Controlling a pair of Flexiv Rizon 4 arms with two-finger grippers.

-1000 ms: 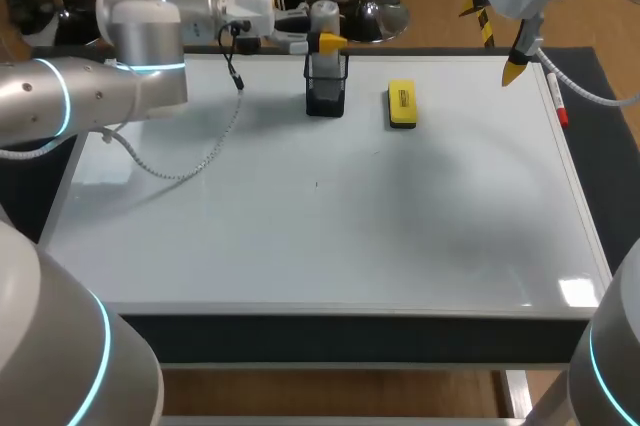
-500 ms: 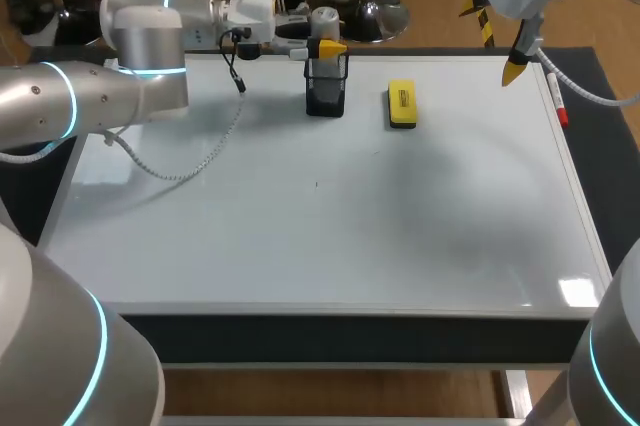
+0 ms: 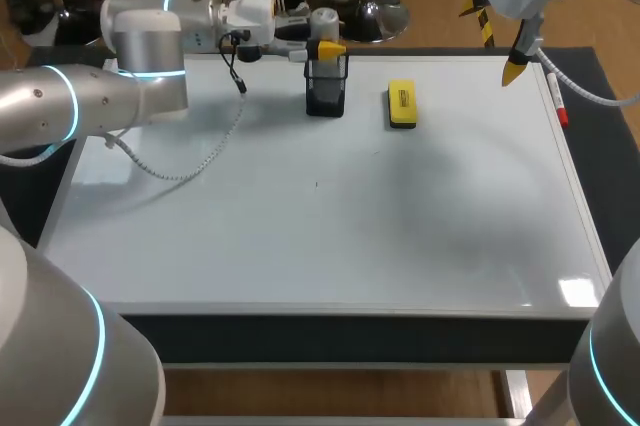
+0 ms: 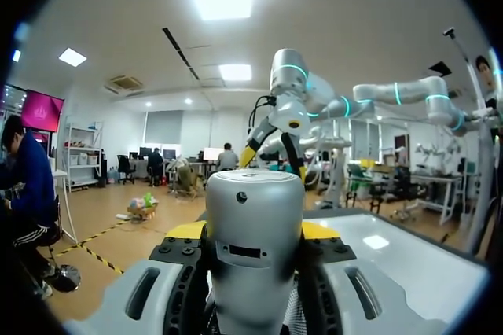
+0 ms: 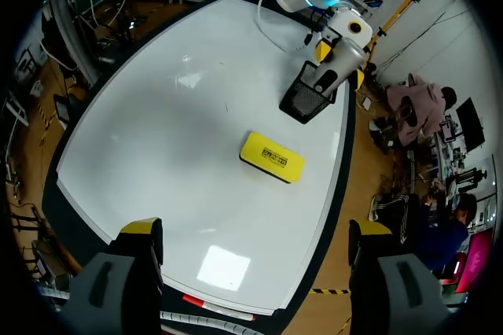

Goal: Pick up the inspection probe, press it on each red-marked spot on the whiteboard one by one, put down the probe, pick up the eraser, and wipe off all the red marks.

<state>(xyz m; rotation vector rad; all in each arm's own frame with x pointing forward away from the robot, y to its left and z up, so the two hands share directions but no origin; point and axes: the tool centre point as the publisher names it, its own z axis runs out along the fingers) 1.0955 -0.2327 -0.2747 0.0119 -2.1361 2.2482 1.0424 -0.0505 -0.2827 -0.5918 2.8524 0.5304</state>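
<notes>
Over the holder (image 3: 326, 94), left end effector (image 4: 253, 230) grips the probe (image 3: 323, 21) (right end effector (image 5: 255, 228) wide, empty).

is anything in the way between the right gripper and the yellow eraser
Nothing visible. Only bare whiteboard lies between the open right gripper and the flat yellow rectangular eraser; the black mesh holder stands beyond the eraser.

You had a black wire-mesh cup (image 3: 326, 96) standing upright toward the far side, and a red-capped white marker (image 3: 556, 96) lying well apart from it.
</notes>
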